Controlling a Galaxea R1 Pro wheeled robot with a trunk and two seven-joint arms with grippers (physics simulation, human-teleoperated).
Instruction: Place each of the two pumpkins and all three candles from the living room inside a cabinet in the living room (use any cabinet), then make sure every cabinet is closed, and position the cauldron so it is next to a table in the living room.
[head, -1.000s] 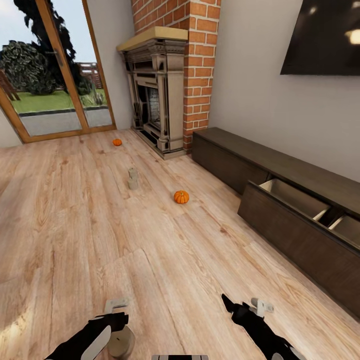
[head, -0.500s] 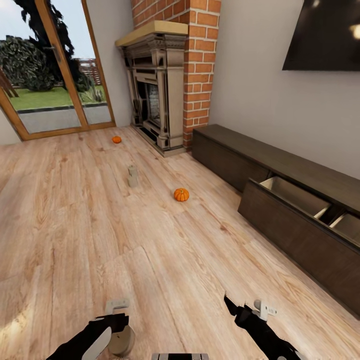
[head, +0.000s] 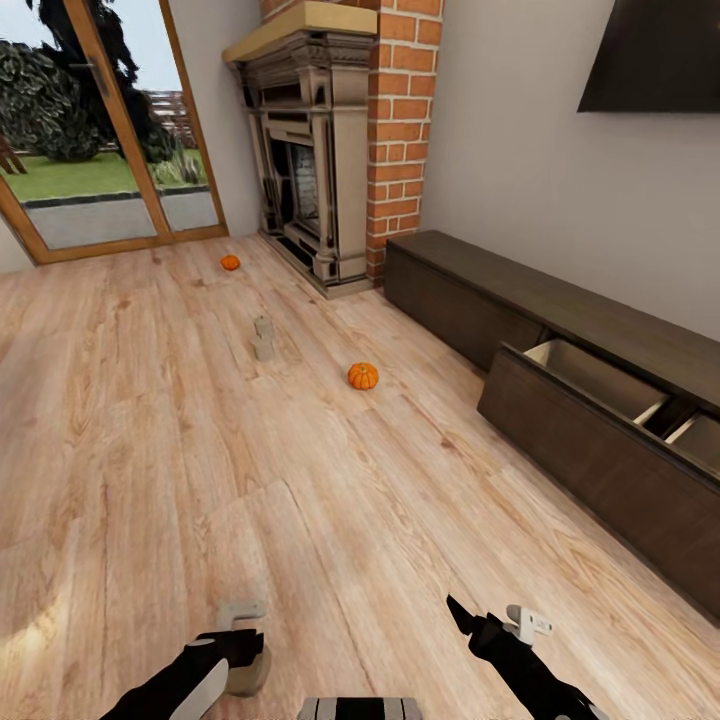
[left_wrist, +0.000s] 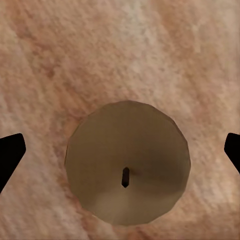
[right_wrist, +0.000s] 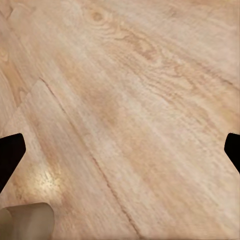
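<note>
Little looks finished: two small ribbed orange pumpkins, one near (head: 363, 376) and one far (head: 230, 262), and a pale stubby candle pair (head: 263, 338) sit on the floor. The long dark-brown cabinet (head: 480, 300) at right has drawers open. The left gripper (left_wrist: 120, 150) hovers spread wide over a beige round candle (left_wrist: 128, 162), not gripping; the right gripper (right_wrist: 120, 145) is spread, empty.
</note>
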